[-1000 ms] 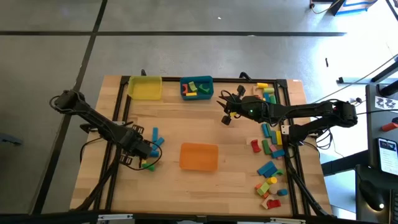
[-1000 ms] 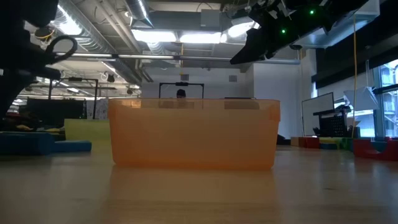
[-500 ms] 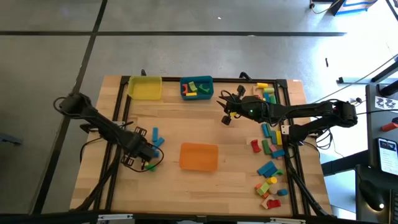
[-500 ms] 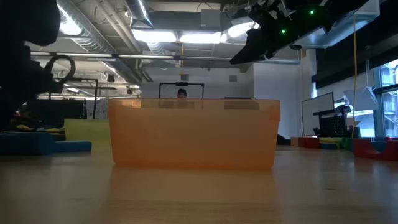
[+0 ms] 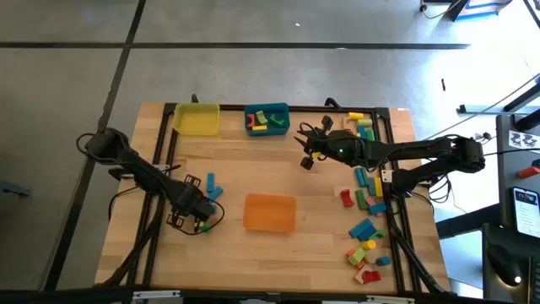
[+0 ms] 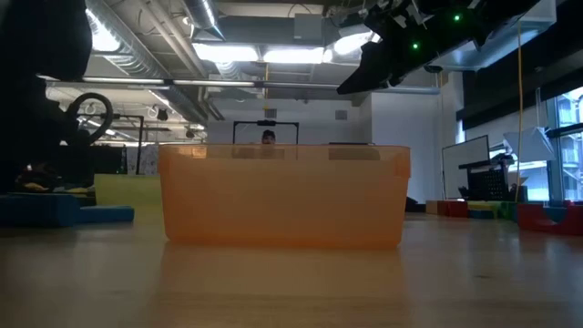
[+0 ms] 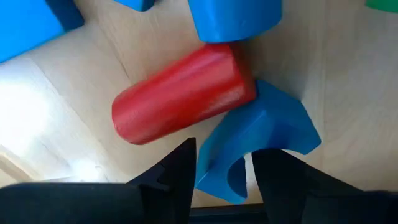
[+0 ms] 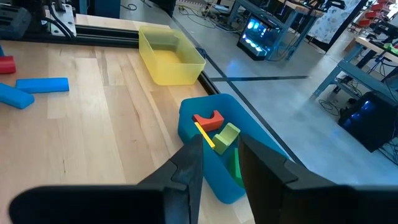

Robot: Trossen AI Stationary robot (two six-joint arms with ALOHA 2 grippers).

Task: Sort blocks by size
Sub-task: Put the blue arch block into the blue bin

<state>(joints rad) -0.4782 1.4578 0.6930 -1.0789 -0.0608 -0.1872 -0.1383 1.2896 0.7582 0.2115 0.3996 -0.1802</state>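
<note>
Spanning the high view, a pale wooden table (image 5: 253,169) carries three rectangular plastic bins: a translucent orange bin (image 5: 270,212) near the middle, a yellow bin (image 5: 197,119) and a teal-blue bin (image 5: 267,119) side by side at the far edge. The overhead camera shows the main scatter of small wooden blocks (image 5: 364,211) in mixed colours along the table's right side, plus a smaller cluster to the left of the orange bin. The low view gives the orange bin's wall (image 6: 284,195) filling the centre, with ceiling lights and room behind it, and dark arm shapes at the upper right and far left. The left gripper (image 5: 196,215) sits low over the left cluster; its wrist view alone shows detail there: a red wooden cylinder (image 7: 183,93) lying on its side, touching a blue arch-shaped block (image 7: 255,146), with the two dark fingers (image 7: 177,171) set apart on either side of the arch's near end, not clamped on it. The right gripper (image 5: 307,160) hangs above the table between the teal-blue bin and the right-hand blocks, fingers slightly parted and holding nothing; its wrist view shows red, yellow and green pieces inside the teal-blue bin (image 8: 186,121) and two blue blocks (image 8: 28,90) lying farther off. No legible writing or labels appear.
</note>
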